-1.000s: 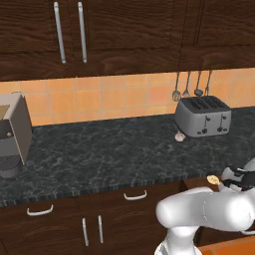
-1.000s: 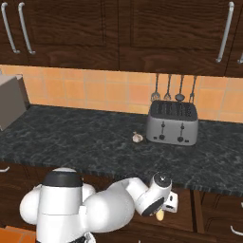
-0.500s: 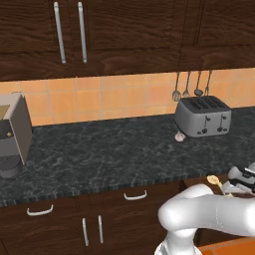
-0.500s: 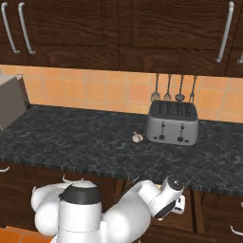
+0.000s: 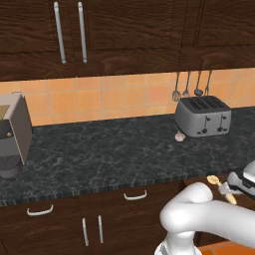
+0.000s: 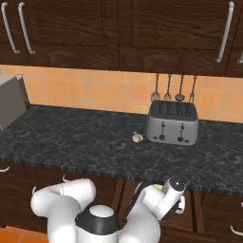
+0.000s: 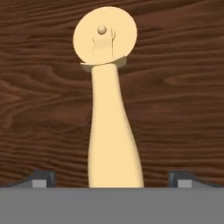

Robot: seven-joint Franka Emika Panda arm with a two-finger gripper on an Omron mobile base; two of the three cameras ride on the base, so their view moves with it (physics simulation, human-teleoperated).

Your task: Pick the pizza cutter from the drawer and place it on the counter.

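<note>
The pizza cutter (image 7: 107, 94), judged light, stiff and smooth, is seen lying on the brown wood of the drawer (image 7: 183, 87), below the counter (image 5: 114, 154) edge, its handle running between the fingertips (image 7: 43, 178) of the gripper (image 7: 111, 180). The handle is judged the best hold. The fingers are spread, not clamped, a gap showing on either side of the handle.

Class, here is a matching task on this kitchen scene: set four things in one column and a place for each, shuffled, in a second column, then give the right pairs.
Things:
1. pizza cutter
2. toaster
3. metal utensils
4. small round lump

Places:
A. hanging on the tiled wall
B. between the end effector fingers
C. on the counter, left of the toaster
D. on the counter, below the utensils

Pairs: 1-B, 2-D, 3-A, 4-C
</note>
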